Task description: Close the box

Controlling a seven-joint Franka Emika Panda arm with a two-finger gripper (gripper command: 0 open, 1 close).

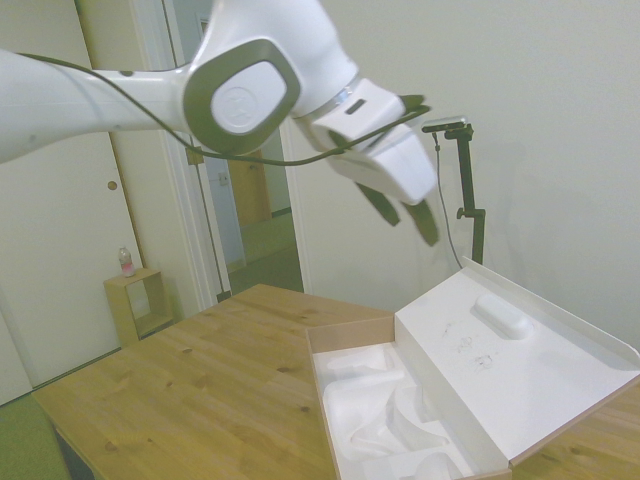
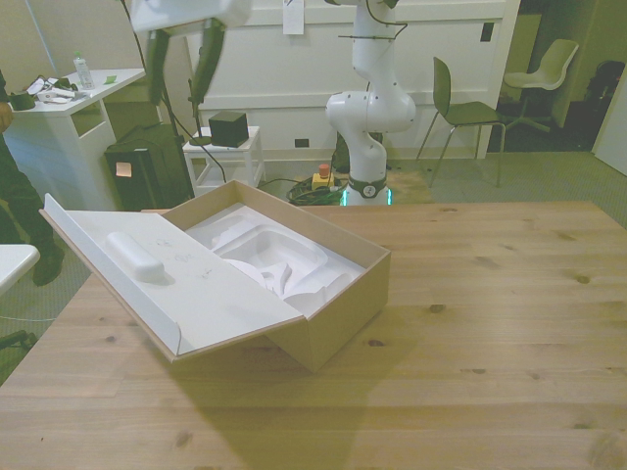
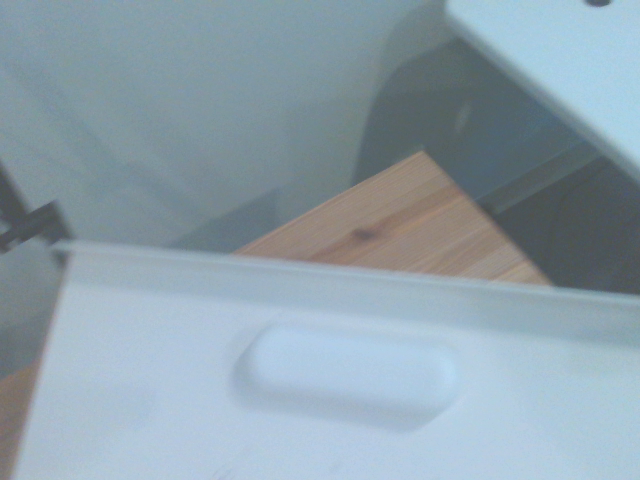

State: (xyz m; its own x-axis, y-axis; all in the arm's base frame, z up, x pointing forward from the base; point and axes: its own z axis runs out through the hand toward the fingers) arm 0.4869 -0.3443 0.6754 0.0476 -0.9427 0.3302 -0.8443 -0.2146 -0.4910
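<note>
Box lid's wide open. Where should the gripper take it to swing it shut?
Take the wide white-lined cardboard lid at its raised free long edge, farthest from the hinge, coming from the front view's left. The open gripper hangs above it; the lid tilts outward, so lifting there likely folds it over the moulded insert.

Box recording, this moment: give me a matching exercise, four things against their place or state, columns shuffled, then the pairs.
Things:
1. lid
2. insert
3. oblong pad
4. tool

Place or state:
A. moulded white, lying inside the box
B. raised from the lid's white inner face
C. in the air above the lid, holding nothing
D. swung open, sloping out past the box's side

Pairs: 1-D, 2-A, 3-B, 4-C
</note>
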